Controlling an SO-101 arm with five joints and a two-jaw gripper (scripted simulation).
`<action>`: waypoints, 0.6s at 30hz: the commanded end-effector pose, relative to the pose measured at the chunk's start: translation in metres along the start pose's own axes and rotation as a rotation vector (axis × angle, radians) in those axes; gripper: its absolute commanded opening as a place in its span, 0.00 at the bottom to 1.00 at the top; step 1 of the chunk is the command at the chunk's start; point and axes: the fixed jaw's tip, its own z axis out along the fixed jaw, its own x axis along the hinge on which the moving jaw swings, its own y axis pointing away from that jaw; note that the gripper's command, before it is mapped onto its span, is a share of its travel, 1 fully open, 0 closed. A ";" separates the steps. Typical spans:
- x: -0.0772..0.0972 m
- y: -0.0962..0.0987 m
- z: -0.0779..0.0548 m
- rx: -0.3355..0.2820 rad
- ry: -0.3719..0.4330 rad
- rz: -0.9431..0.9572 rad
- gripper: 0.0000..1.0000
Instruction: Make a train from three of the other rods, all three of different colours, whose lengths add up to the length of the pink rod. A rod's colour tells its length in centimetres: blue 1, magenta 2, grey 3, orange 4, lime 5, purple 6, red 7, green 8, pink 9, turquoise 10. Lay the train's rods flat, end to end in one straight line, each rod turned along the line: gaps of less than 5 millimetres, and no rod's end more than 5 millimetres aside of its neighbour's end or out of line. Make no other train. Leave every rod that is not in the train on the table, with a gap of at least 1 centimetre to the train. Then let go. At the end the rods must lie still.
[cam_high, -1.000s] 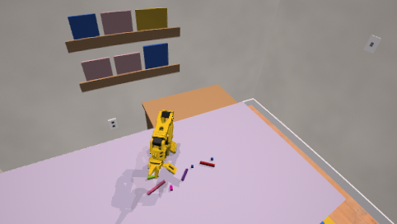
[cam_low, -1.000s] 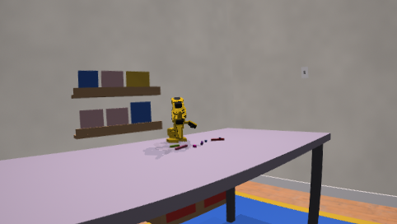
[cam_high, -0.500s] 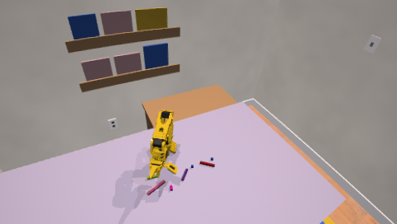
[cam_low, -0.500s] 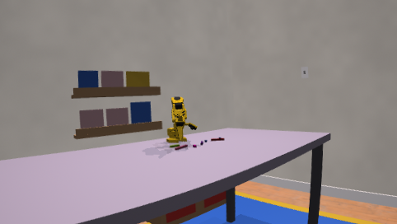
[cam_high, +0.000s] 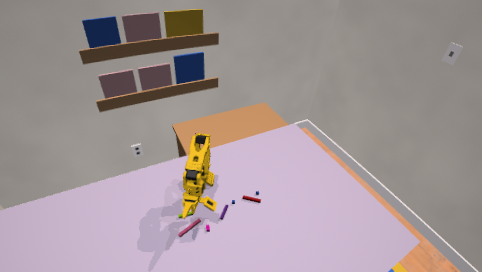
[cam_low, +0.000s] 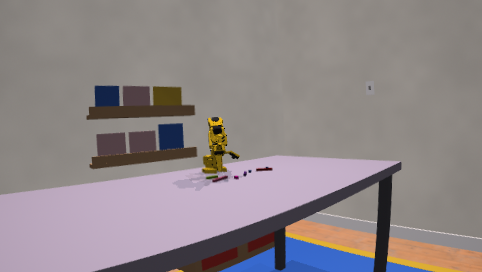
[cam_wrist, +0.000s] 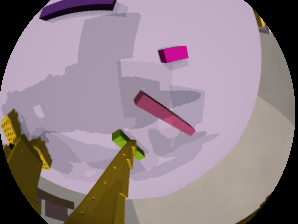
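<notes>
Lilac bench (cam_high: 310, 175) (cam_low: 250, 200) (cam_wrist: 225, 55) w/ grey walls behind. Nearest, by top view: pink rod (cam_high: 189, 227) (cam_low: 220, 178) (cam_wrist: 164, 113), beside magenta rod (cam_high: 208, 228) (cam_low: 236, 177) (cam_wrist: 173, 54). Jaws (cam_high: 200, 209) wide open, released, nothing held; one fingertip partly hides lime rod (cam_high: 186, 215) (cam_low: 212, 177) (cam_wrist: 128, 144), contact unclear. Farther: purple rod (cam_high: 224, 212) (cam_low: 245, 173) (cam_wrist: 78, 9), cut off in wrist pic; red rod (cam_high: 251, 199) (cam_low: 264, 169) & two blue rods, top view but not wrist.

Your open fingers (cam_high: 188, 207) (cam_low: 233, 155) have dipped slightly since the earlier pictures, sitting a touch lower near the centre of the exterior frame; you've made only that small downward shift.
</notes>
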 end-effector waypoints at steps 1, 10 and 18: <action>0.000 -0.013 -0.009 0.059 -0.001 0.013 1.00; 0.000 -0.015 -0.011 0.051 -0.001 0.027 1.00; 0.000 -0.003 -0.007 -0.004 -0.001 0.031 1.00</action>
